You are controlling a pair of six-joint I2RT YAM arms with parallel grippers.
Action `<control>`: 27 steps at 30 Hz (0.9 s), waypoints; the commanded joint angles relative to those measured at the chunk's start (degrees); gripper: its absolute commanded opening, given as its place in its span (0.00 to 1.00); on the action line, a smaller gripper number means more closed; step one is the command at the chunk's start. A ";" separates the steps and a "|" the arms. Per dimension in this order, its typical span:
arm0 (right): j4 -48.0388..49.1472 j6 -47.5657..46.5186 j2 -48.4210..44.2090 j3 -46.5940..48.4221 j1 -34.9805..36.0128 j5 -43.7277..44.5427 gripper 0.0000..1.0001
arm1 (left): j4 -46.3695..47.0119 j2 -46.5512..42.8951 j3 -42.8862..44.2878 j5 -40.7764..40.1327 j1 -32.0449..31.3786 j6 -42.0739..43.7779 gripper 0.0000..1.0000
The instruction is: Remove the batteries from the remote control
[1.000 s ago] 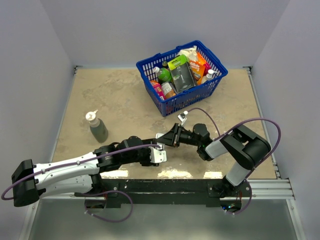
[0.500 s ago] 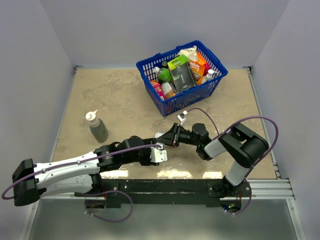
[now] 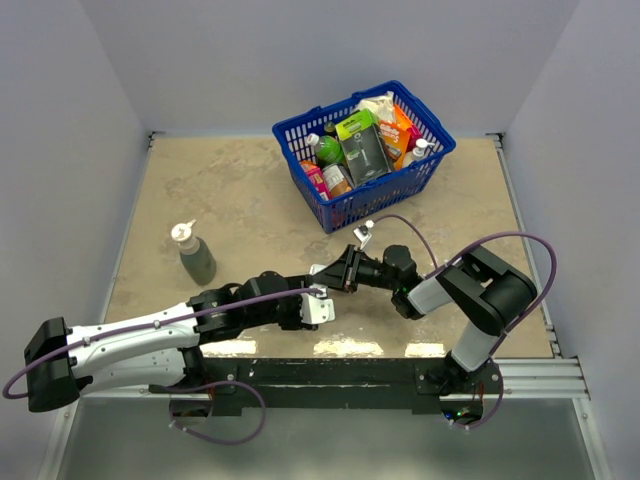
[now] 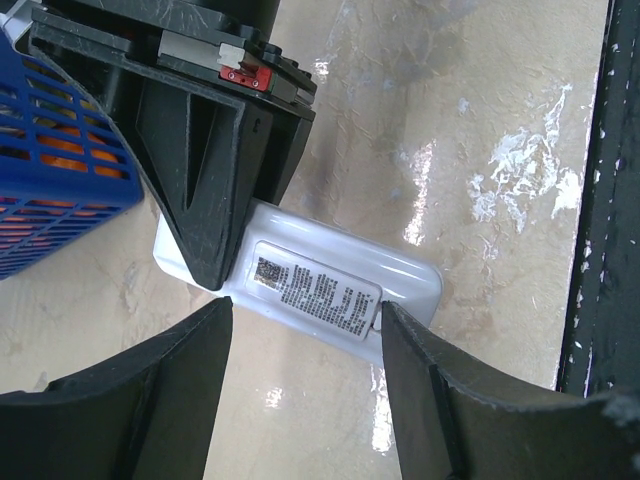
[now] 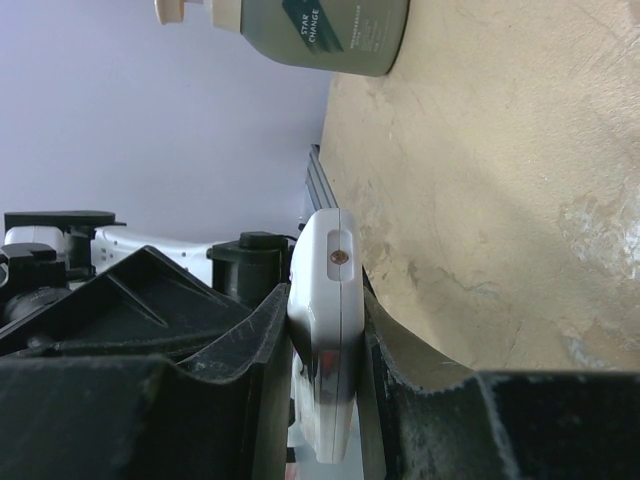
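Observation:
The white remote control [image 4: 330,285] is pinched on edge between my right gripper's fingers [image 5: 255,360], well above the table. My right gripper [image 5: 330,345] is shut on it and appears near the table's front middle in the top view [image 3: 332,273]. The remote's face with a printed label [image 4: 318,288] points toward my left wrist camera. My left gripper [image 4: 305,318] is open, its fingertips either side of the remote's label, the right fingertip [image 4: 400,325] at the label's edge. In the top view it sits just below the right one [image 3: 318,298]. No batteries show.
A blue basket [image 3: 432,160] full of groceries stands at the back middle; its corner shows in the left wrist view [image 4: 50,180]. A dark green spray-top bottle [image 3: 196,257] stands at the left and also shows in the right wrist view [image 5: 320,30]. The table's front rail [image 4: 605,200] is close.
My right gripper has shifted slightly left with the remote, closer to my left gripper. The left arm has hardly moved.

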 commanded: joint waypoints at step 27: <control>-4.65 -2.87 0.86 0.24 1.11 -4.29 0.00 | 6.16 0.10 -0.66 -18.11 1.07 0.37 0.66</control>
